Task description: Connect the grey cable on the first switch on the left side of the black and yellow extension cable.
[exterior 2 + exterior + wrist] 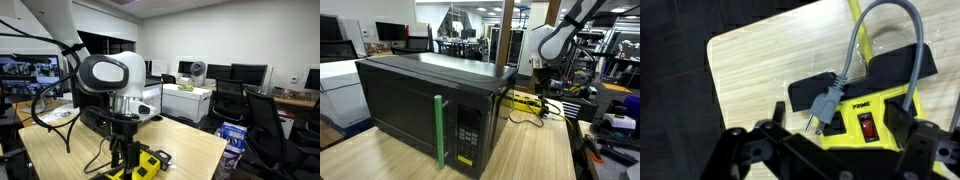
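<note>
The black and yellow extension cable [880,105] lies flat on the wooden table, with a red switch [868,126] and a black socket built into it. It also shows in both exterior views [525,100] [147,165]. The grey cable [872,30] arcs down to its grey plug [824,106], which rests tilted on the strip with its prongs bare and pointing down-left, beside the socket. My gripper [840,114] hovers just above the strip, with its fingers spread wide on either side of the plug and not touching it. It also shows in both exterior views [542,84] [124,158].
A big black microwave [425,95] with a green handle [439,130] fills the table's near side. Black cords [545,110] loop beside the strip. The table edge [715,75] is close to the strip. Office chairs [262,120] and desks stand beyond the table.
</note>
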{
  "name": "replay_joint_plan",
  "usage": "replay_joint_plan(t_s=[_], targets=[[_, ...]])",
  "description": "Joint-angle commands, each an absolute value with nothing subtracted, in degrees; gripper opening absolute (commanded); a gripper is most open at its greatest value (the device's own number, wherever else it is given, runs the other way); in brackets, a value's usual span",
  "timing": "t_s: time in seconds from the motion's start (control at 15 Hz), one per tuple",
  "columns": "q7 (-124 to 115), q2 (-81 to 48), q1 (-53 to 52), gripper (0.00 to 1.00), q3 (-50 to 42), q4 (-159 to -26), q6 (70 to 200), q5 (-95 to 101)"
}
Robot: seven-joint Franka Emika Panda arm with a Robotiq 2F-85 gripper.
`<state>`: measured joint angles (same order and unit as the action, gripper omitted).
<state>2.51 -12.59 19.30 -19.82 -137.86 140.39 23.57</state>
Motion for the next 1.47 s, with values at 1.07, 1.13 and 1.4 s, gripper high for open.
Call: replay_joint_plan(t_s=[1.07,1.13,1.4], targets=[[3.41,-10.55,20.9,1.0,-22.98,-151.28,164.71,12.95],[3.68,-10.32,20.94,1.0,-22.73,-151.79,164.65,11.76],[5.03,-9.41,21.47,1.0,-21.73,-152.66,164.6,7.4]])
